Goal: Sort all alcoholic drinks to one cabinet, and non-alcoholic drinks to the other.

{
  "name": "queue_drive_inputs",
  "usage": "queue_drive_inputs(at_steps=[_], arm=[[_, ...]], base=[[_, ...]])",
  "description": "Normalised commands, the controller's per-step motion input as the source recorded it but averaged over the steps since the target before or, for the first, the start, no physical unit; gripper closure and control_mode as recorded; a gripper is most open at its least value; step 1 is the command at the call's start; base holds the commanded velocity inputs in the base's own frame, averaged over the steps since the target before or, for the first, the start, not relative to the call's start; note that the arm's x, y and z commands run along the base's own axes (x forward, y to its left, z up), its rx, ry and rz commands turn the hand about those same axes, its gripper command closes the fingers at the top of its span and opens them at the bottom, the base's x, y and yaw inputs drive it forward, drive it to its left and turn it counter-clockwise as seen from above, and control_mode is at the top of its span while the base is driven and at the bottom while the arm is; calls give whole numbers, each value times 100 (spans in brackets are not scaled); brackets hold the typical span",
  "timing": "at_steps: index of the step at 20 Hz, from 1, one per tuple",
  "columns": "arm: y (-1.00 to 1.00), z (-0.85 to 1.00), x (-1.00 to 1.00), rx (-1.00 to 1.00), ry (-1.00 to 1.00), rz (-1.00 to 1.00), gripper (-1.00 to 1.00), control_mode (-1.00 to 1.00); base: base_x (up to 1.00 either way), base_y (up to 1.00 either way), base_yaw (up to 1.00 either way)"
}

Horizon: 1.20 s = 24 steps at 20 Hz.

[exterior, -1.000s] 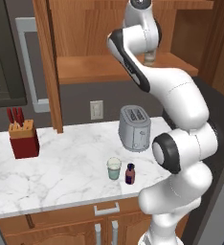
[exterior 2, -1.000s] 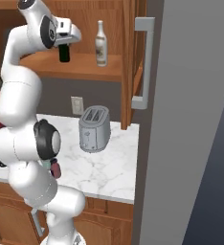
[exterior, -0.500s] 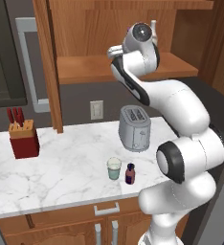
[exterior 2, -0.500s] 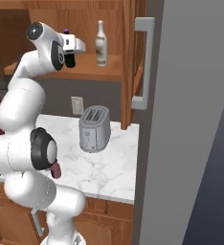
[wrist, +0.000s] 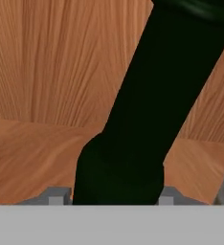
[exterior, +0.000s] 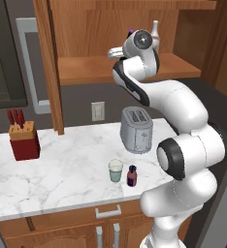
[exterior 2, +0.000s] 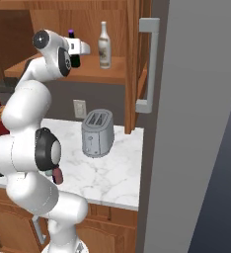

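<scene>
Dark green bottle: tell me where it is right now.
The dark green bottle is up in the open upper cabinet, between the gripper's fingers, left of the pale bottle in the right base view, above the toaster.

Lighting: even, diffuse and bright, source not discernible; soft shadow under the toaster (exterior: 137,130) on the marble counter (exterior: 62,164). Rendering is slightly soft, without glare or edge distortion. Hand view: dark green bottle (wrist: 147,115) nearly black, detail lost.
</scene>
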Motion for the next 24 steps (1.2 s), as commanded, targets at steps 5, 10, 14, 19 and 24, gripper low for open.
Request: queue_drive_inputs(at_steps=[5, 10, 14, 19, 24], arm=[[0, -1, 4, 4, 2, 0, -100, -100], [0, 0, 0, 5, 1, 0, -100, -100], [0, 1, 0, 4, 0, 0, -100, -100], [0, 0, 14, 2, 0, 0, -100, -100], [1, 1, 20, 2, 0, 0, -100, -100]], base=[[0, 0, 0], [0, 0, 0], [0, 0, 0], [0, 0, 0], [0, 0, 0]])
